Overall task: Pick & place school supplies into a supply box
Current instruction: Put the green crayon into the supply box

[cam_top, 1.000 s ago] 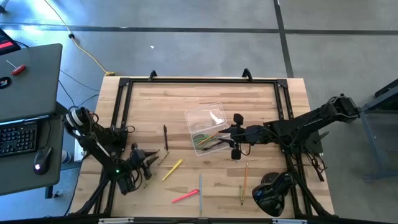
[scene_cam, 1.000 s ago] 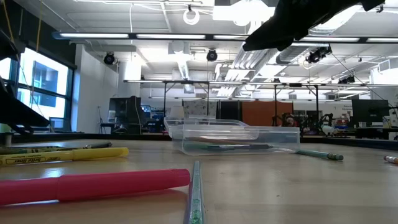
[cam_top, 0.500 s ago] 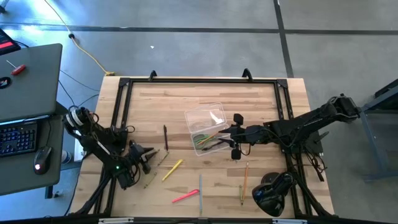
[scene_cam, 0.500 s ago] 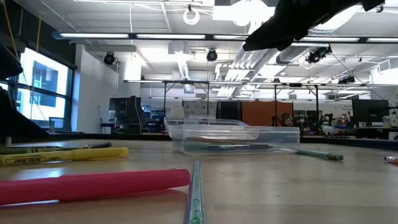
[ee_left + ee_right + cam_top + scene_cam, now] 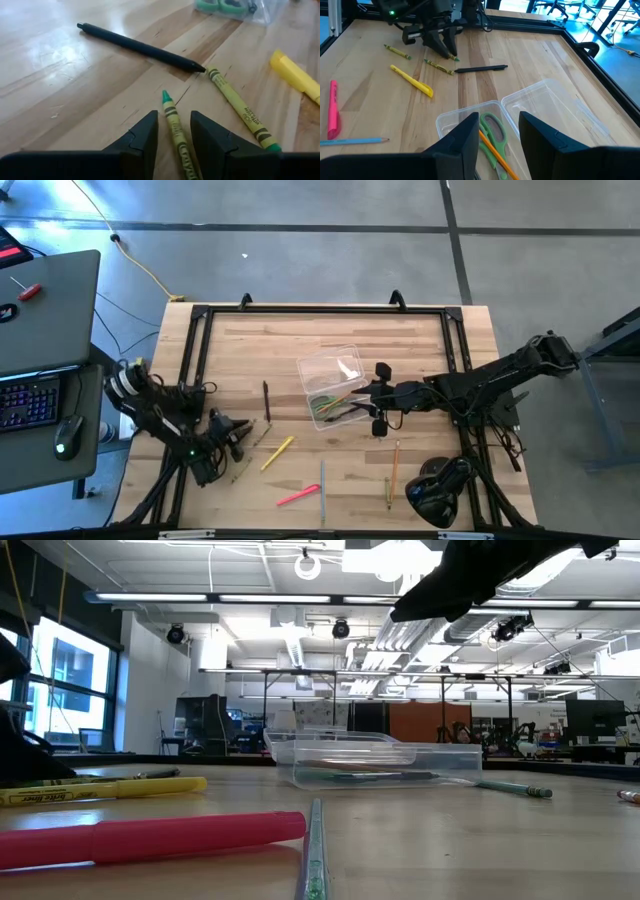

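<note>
Left claw point(image 5: 172, 132) straddles green crayon point(image 5: 175, 127) on the bench point(image 5: 60, 90), fingers narrowly parted. Right claw point(image 5: 497, 132) partly open above supply box point(image 5: 465, 122); scissors point(image 5: 492, 132) inside.

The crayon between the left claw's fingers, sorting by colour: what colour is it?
Green crayon with a yellow-green wrapper, clearest in the left wrist view.

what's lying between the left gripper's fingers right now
A green crayon lies on the table between the open fingers of the left gripper, its tip pointing away; the left wrist view shows it.
</note>
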You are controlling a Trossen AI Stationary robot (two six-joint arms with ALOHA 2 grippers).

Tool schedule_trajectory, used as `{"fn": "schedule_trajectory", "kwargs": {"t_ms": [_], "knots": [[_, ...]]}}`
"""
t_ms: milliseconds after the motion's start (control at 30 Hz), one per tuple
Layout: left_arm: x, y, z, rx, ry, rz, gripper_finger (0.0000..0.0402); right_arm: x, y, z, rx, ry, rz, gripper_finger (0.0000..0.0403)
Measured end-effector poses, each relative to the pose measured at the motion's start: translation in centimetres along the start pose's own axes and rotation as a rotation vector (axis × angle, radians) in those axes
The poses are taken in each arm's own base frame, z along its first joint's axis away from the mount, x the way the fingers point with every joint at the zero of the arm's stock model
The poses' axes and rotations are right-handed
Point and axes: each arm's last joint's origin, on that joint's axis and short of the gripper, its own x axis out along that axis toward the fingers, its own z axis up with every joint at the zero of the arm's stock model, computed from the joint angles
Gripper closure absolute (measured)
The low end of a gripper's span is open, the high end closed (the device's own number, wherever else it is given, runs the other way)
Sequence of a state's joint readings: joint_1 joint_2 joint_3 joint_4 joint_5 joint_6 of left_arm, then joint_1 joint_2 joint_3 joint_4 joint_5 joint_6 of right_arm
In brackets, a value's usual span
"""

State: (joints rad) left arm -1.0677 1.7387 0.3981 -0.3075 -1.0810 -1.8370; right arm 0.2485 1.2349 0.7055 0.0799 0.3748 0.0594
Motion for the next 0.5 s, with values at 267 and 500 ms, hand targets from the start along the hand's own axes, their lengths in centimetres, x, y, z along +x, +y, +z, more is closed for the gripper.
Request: {"fn": "schedule_trajectory", "kwargs": {"t_ms": [267, 500], "knots": [[0.51, -0.05, -0.88, 0.021, -0.056, -0.013, 0.0252, -0.01, 0.01, 0.00, 0.000, 0.000, 0.001, 0.0284], [0.47, -0.42, -0.89, 0.042, -0.025, -0.005, 0.0252, -0.01, 0.02, 0.00, -0.020, 0.000, 0.004, 0.0284]]}}
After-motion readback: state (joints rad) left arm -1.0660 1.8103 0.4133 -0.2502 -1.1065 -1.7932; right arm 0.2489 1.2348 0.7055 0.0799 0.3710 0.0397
